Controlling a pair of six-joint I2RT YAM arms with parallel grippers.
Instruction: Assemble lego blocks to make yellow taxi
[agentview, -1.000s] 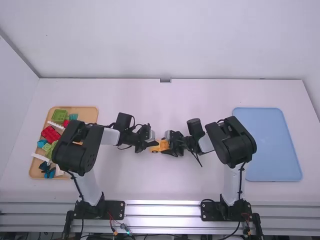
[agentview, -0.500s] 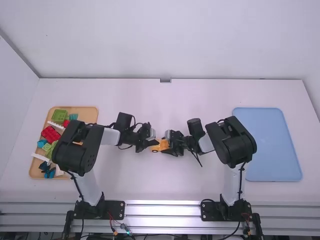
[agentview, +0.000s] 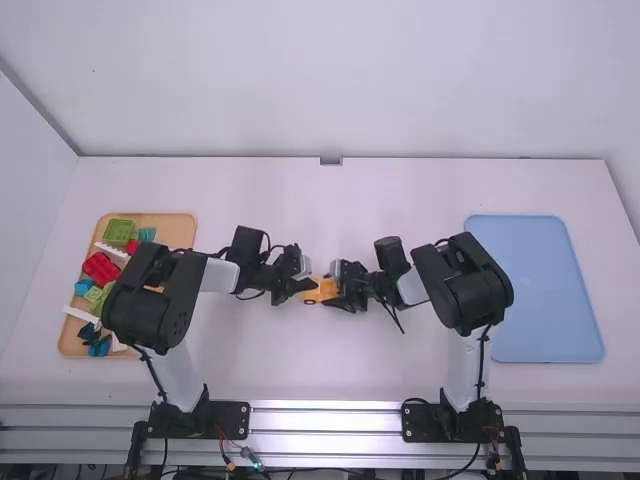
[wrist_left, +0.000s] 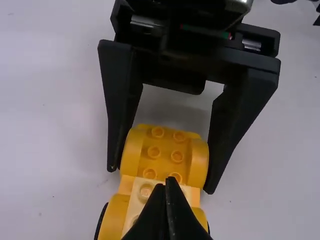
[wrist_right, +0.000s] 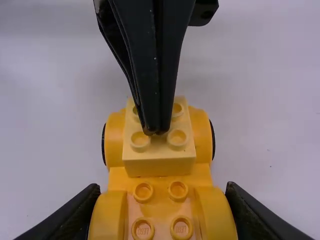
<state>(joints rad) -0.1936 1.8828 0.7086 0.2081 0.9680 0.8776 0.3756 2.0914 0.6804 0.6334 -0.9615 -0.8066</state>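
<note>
Mid-surface (agentview: 300, 365), there sat the yellow taxi base (wrist_right: 161, 202), right claw (wrist_left: 160, 181) gripping both flanks, seemingly to brace it! Over its pale block (wrist_right: 159, 166), the left claw (wrist_right: 156, 132) was closed, tips down between the studs, likely so 1 straight push could seat it.

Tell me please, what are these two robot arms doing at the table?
They seem to build a small yellow car, which looks mostly together. The right claw holds it by the sides. The left claw, fingers together, is at the top of the pale yellow block that sits on it. Other coloured blocks lie in the tray on the left.
</note>
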